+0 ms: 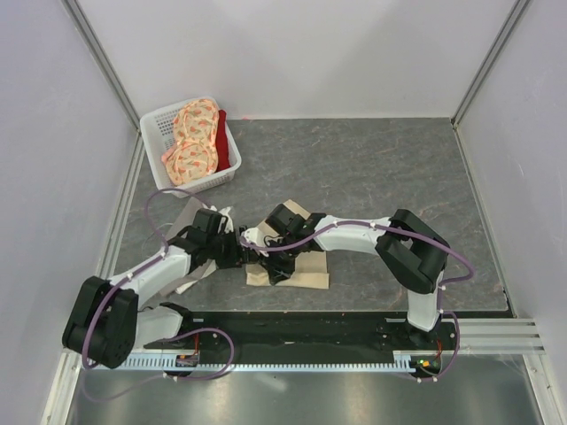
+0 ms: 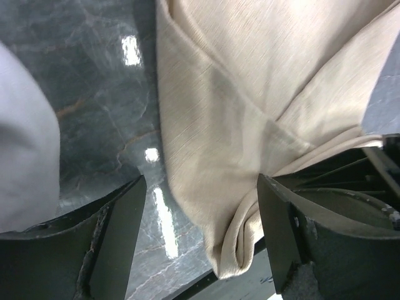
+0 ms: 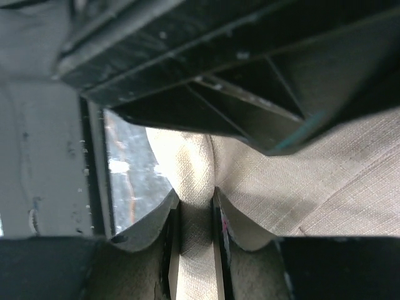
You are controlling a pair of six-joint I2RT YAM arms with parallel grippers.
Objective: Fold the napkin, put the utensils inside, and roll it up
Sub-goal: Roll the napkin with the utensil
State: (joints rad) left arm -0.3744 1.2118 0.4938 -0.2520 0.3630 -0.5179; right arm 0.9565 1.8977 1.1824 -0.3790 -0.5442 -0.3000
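The beige napkin (image 1: 307, 273) lies folded on the dark table near the front edge, between the two arms. My right gripper (image 1: 273, 264) reaches in from the right and is shut on a raised fold of the napkin (image 3: 325, 181), with cloth pinched between its fingertips (image 3: 195, 206). My left gripper (image 1: 249, 250) sits at the napkin's left end, close against the right one. Its jaws stand open (image 2: 200, 212), and the doubled edge of the napkin (image 2: 237, 112) hangs loose between them, close to the right finger (image 2: 281, 231). The utensils are out of view.
A white basket (image 1: 152, 124) holding orange floral cloths stands at the back left. A grey-and-white cloth (image 1: 189, 215) lies under my left arm. The black rail (image 1: 301, 329) runs along the table's front edge, just below the napkin.
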